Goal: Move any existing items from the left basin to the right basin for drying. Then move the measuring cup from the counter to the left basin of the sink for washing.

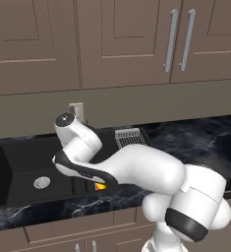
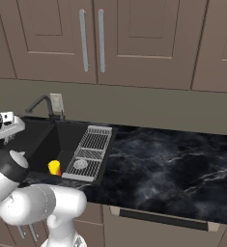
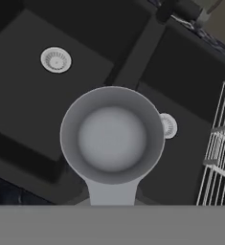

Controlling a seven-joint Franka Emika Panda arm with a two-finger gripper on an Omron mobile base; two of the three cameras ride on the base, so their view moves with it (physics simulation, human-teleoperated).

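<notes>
Grey measuring cup [image 3: 112, 139] carried over the black sink, bowl up.

Left base view: the white arm bends low over the sink [image 1: 18, 147]; the left basin [image 1: 23, 170] shows its silver drain [image 1: 42, 183], and a sliver of the yellow cup [image 1: 100, 186] peeks from under the arm. Right base view: the yellow cup sits in the right basin [image 2: 62, 144], near the white wire rack [image 2: 91, 152] by the marbled desk [image 2: 173, 164]. Hand view: the measuring cup hangs above the divider between both basins, its handle running toward the tool; whether the tool is clamped on it, I cannot tell.
</notes>
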